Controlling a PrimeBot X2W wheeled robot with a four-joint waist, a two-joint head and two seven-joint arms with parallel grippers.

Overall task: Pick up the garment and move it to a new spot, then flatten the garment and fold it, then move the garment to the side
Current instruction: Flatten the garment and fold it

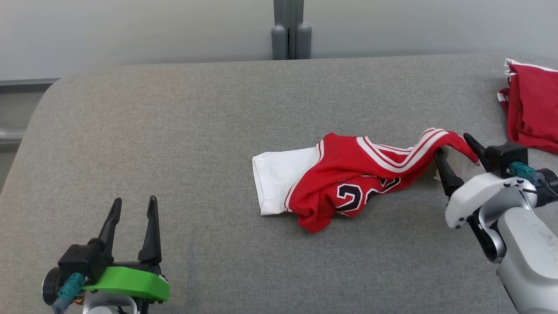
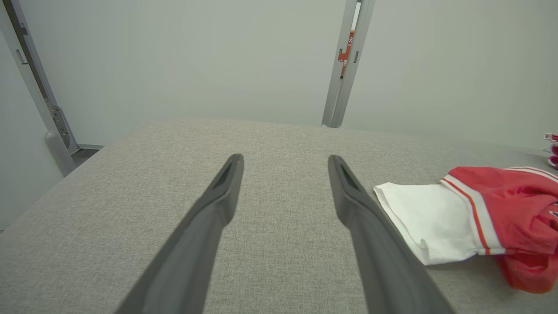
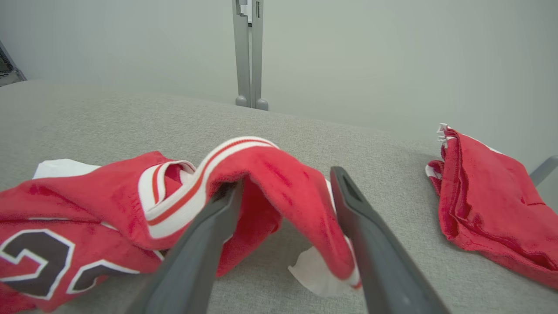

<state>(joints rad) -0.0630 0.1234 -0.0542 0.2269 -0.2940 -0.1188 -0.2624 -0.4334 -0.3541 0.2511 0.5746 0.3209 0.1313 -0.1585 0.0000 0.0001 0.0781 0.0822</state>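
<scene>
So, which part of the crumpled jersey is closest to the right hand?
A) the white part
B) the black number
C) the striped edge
C: the striped edge hangs over one finger of the open right hand; the white part lies at the other end of the jersey.

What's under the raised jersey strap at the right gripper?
One finger of the open right gripper props it up; below, bare grey table and a white fabric flap. Anything beneath the crumpled jersey body is covered.

Wide-open left half!
Bare table (image 1: 130, 131) all the way left; jersey (image 1: 348, 174) blocks centre, red pile (image 1: 534, 109) (folded) crowds the far right.
</scene>
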